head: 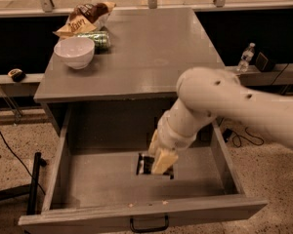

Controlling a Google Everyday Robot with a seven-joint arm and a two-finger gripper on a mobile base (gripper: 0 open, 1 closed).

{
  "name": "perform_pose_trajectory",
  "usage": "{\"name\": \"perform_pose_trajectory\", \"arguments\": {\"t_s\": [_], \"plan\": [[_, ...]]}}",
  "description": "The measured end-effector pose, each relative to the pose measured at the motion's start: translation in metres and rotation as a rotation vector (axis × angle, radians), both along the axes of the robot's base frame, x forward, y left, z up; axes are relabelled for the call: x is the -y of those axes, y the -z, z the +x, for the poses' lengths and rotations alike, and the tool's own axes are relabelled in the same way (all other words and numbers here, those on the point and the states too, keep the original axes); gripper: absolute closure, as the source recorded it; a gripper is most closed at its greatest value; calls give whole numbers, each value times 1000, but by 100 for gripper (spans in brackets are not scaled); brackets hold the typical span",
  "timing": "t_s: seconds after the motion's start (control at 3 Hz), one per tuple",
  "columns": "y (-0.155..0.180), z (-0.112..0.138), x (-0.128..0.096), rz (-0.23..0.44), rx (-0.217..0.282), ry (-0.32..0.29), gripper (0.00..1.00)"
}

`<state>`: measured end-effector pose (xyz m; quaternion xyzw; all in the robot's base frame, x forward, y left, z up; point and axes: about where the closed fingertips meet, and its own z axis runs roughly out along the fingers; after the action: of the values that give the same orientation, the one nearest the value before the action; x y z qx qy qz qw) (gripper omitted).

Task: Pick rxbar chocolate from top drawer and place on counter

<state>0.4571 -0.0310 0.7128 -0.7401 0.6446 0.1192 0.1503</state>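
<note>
The top drawer [88,213] is pulled wide open below the counter [151,52]; its black handle [149,224] shows on the front panel. My gripper [158,160] reaches down into the middle of the drawer from the right. It is shut on the rxbar chocolate [145,165], a small dark bar with light lettering. The bar sits between the cream fingers [164,161], well above the drawer floor. The arm hides part of the bar and the drawer's back right corner.
On the counter's back left stand a white bowl [74,51], a green can [95,39] and a brown-and-yellow chip bag [85,16]. A water bottle [245,57] stands on a ledge to the right. A black post [34,179] stands left of the drawer.
</note>
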Motion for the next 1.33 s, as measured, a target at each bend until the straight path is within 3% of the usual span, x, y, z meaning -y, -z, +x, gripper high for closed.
{"name": "perform_pose_trajectory", "arguments": {"t_s": [0.33, 0.67, 1.0, 1.33], "plan": [[-67, 37, 8, -46, 60, -39, 100], [-142, 105, -8, -152, 167, -28, 100], [-179, 163, -13, -178, 224, 102, 100], [-197, 220, -3, -160, 187, 324, 73]]}}
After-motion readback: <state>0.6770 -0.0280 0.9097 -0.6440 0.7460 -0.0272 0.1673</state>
